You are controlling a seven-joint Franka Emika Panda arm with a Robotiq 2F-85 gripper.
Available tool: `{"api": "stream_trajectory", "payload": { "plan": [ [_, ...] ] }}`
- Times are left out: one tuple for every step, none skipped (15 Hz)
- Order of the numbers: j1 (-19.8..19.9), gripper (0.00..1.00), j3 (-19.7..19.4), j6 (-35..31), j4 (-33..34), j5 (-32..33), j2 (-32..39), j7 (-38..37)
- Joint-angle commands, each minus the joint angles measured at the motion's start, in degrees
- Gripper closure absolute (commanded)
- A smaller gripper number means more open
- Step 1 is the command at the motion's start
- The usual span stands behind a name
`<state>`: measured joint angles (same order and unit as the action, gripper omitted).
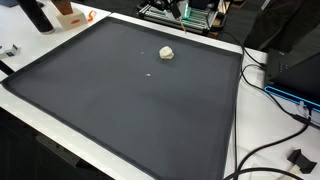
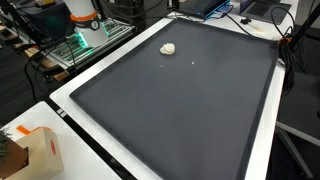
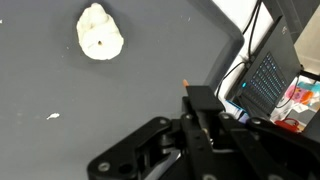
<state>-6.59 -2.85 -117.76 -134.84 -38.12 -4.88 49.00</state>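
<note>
Inspector A: Work surface?
Inspector B: White table (image 1: 255, 130) under a dark grey mat (image 1: 130, 100). Black cables (image 1: 270, 148) trail along one edge.
Inspector A: Surroundings?
Inspector B: Green-lit electronics rack (image 2: 85, 38) beside the table. Cardboard box (image 2: 40, 150) at one corner.

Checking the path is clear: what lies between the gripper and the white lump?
Between gripper and lump, only bare mat, seen in the wrist view; a speck lies aside.
</note>
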Motion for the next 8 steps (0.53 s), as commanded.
{"api": "stream_trajectory", "payload": {
  "plan": [
    [2.25,0.97,0.41,0.84,0.99,-4.01,2.47,2.89],
    [2.64,0.97,0.48,0.77,1.04,-4.7,2.91,3.24],
    [2.98,0.97,0.58,0.57,1.06,-5.27,3.35,3.56],
    [3.29,0.97,0.66,0.58,1.11,-5.78,3.83,3.95],
    [3.56,0.97,0.73,0.42,1.15,-6.25,4.25,4.23],
    [3.79,0.97,0.8,0.38,1.2,-6.61,4.62,4.5],
    [3.96,0.97,0.89,0.08,1.11,-7.0,5.02,4.9],
    [4.15,0.97,0.98,-0.07,1.11,-7.4,5.4,5.07]
  ]
}}
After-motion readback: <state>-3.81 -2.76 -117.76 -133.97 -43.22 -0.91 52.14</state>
